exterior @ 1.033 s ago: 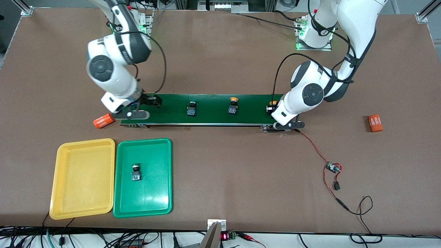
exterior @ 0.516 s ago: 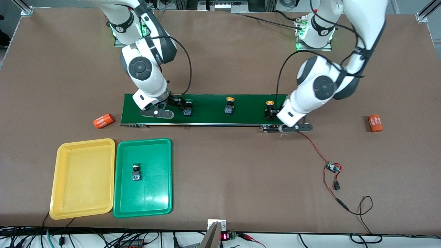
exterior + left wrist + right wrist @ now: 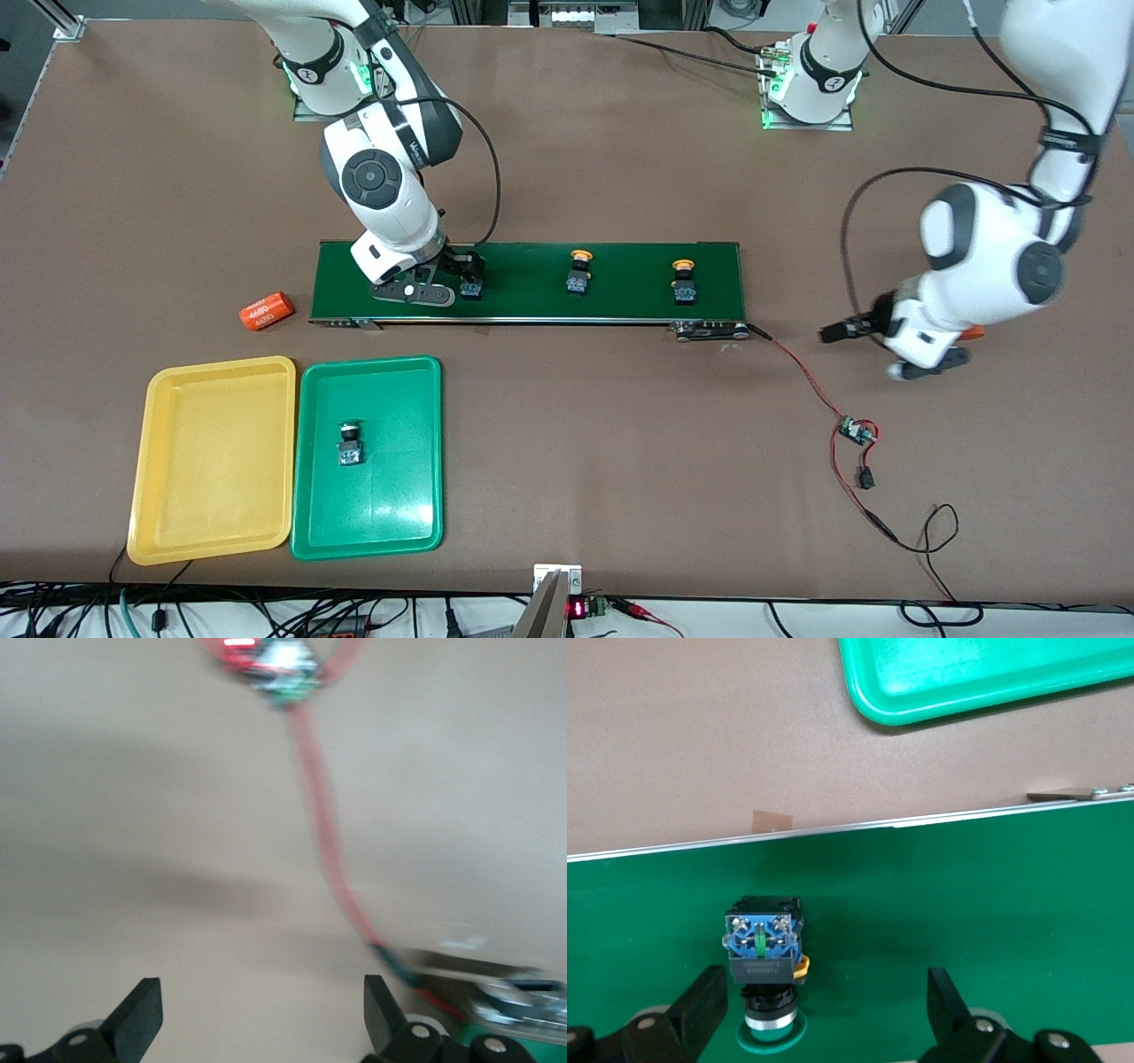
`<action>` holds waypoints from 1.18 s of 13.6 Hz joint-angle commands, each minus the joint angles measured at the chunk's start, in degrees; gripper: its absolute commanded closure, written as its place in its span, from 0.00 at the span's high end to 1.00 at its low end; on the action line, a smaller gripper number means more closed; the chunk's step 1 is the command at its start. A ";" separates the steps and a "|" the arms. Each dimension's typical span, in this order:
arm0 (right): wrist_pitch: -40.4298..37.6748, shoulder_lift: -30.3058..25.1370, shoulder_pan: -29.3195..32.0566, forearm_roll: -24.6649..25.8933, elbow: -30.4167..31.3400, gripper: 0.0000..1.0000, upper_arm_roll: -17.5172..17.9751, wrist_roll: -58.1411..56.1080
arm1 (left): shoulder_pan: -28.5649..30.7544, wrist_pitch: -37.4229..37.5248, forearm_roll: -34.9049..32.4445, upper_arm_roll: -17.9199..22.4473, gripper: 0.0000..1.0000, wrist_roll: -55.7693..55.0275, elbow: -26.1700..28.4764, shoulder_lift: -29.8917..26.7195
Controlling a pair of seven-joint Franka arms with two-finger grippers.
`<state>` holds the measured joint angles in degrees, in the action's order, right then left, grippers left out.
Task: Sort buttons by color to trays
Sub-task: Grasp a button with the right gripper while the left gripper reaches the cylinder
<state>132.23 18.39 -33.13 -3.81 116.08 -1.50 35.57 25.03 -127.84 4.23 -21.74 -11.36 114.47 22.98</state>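
Presently, by size:
Conveyor belt (image 3: 532, 282): carries three buttons.
Trays: yellow tray (image 3: 213, 461) and green tray (image 3: 368, 456) side by side; green button (image 3: 351, 443) in green one.
Right gripper (image 3: 819, 1014): low over belt, fingers spread wide, nothing held, straddling green-capped button (image 3: 764, 952).
Left gripper (image 3: 261, 1014): open, empty, above bare table near red wire (image 3: 323, 833).
Yellow-capped buttons (image 3: 578, 271) (image 3: 683, 280): on belt, apart from both grippers.

Conveyor belt (image 3: 532, 282), orange cylinder (image 3: 266, 311), red wire (image 3: 802, 374)

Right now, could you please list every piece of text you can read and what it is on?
"4680": white digits on the orange cylinder beside the belt's right-arm end; a second line beneath is too small to read.
Red display at the table's near edge: digits unreadable.
Print on the switch under the right hand: too small.
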 commanded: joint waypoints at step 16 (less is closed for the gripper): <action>-3.11 0.60 1.13 -0.68 -1.81 0.00 -0.43 -4.45 | 12.24 -4.33 -31.65 3.37 1.00 10.47 -0.92 6.72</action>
<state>131.80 20.90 -33.31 -3.88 115.09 -2.15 33.74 36.60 -130.53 -26.07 -17.91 -2.66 114.17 28.45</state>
